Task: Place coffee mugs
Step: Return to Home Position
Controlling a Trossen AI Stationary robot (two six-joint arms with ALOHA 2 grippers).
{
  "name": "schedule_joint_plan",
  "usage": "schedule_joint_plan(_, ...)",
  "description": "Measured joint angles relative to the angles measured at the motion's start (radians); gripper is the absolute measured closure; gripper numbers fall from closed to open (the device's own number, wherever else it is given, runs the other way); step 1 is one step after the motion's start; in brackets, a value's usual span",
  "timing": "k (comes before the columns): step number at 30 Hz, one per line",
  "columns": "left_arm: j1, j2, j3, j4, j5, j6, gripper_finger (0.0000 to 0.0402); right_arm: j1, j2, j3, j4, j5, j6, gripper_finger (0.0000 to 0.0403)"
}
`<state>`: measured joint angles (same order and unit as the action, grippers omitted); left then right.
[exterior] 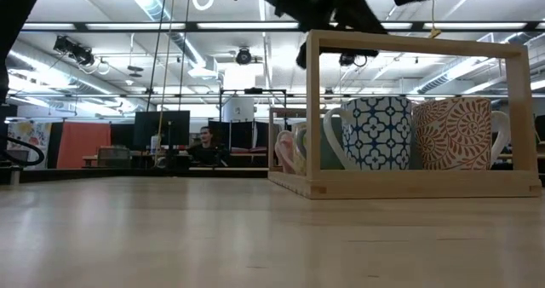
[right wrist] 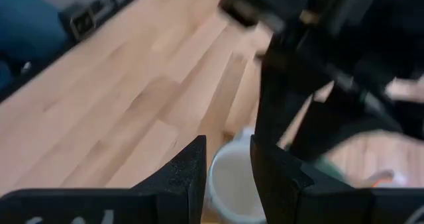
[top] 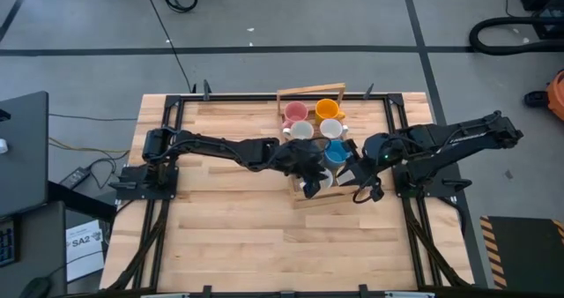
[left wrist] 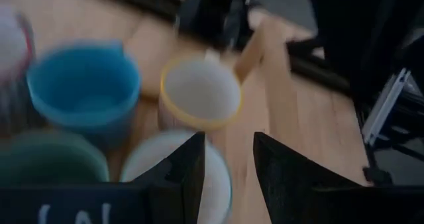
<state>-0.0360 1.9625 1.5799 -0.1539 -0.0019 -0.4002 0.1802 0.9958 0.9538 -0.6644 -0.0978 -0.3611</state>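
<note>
High view: coffee mugs (top: 317,126) packed in wooden rack (top: 300,93), far-centre bench (top: 229,227); left end effector (left wrist: 228,141) and right end effector (right wrist: 228,141) narrow, empty, close by; mugs likely stiff, slick, chippable, so pinch the rim wall.

Bearings are taken from the centre of the table (top: 229,245) in the high view, with 12 o'clock at the far edge.

- **5 to 8 o'clock:** Bare boards are found here, and open passage is afforded.
- **12 to 2 o'clock:** This sector is occupied by the wooden rack (top: 300,93), which is packed with coffee mugs (top: 329,110). Level entry is limited by its posts and top rail.
- **9 to 11 o'clock:** This sector is crossed by the left arm (top: 220,145).
- **2 to 3 o'clock:** This sector is crossed by the right arm (top: 441,139).

Access from above is obstructed at the rack's near end, where the left gripper (left wrist: 228,138) and right gripper (right wrist: 227,141) are hung close together.
</note>
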Motion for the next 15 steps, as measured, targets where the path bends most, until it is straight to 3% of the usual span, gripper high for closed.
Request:
schedule_joint_plan(6, 0.000, -0.003, 0.000, 0.143, -0.061, 0.089, 0.0268, 0.000, 0.000, 0.000, 0.167, 0.000, 0.000, 0.0280)
schedule_joint_plan(15, 0.000, -0.096, -0.001, 0.113, -0.080, 0.227, 0.0292, 0.000, -0.025, 0.000, 0.371, 0.002, 0.000, 0.0280)
